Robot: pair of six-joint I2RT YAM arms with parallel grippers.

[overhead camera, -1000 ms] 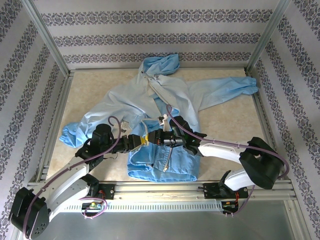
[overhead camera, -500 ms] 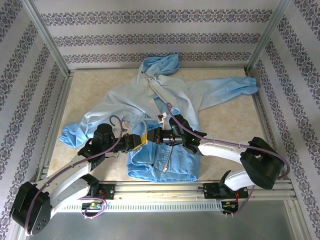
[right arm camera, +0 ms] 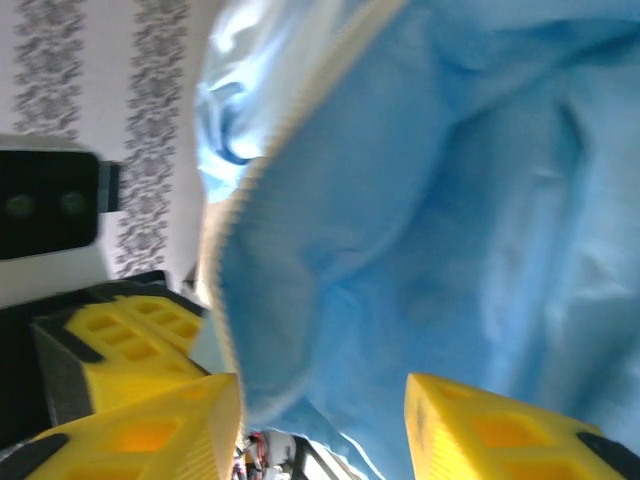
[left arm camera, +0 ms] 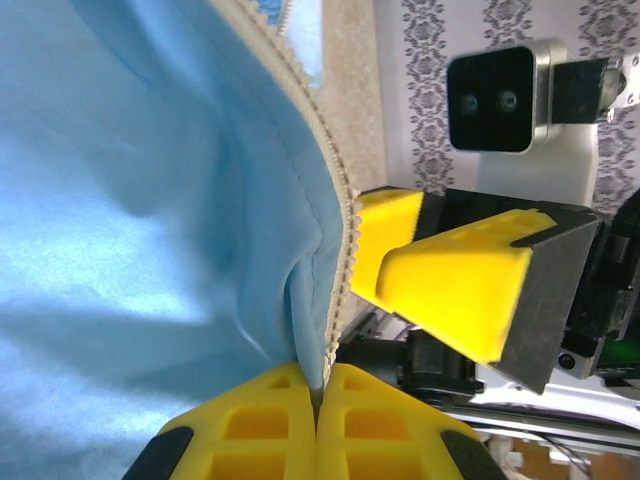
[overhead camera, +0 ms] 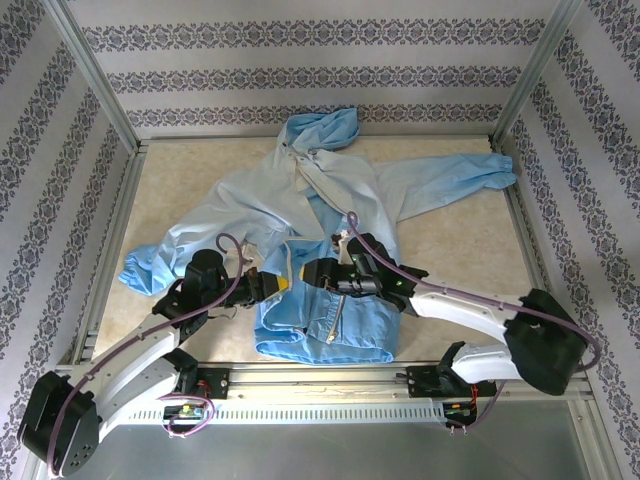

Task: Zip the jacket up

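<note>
Fingers of the left gripper (left arm camera: 318, 388) are pressed together on the toothed zipper edge (left arm camera: 337, 215), with only a thin lip of it caught between the pads. The right gripper (right arm camera: 320, 405) stands wide, light-blue cloth bulging between its fingers and nothing gripped. From above, the two grippers sit nose to nose over the lower front of the jacket (overhead camera: 270, 205), which lies spread on the table (overhead camera: 455, 245) with its hood toward the far wall.

The main risk is probably the shallow left pinch: any pull along the zipper could drag the edge free. If the right fingers close where they are, they would likely take loose cloth rather than the teeth, and folded fabric could then jam the zip. No slider can be made out. With the grippers this close, a small misjudged move could knock them together
</note>
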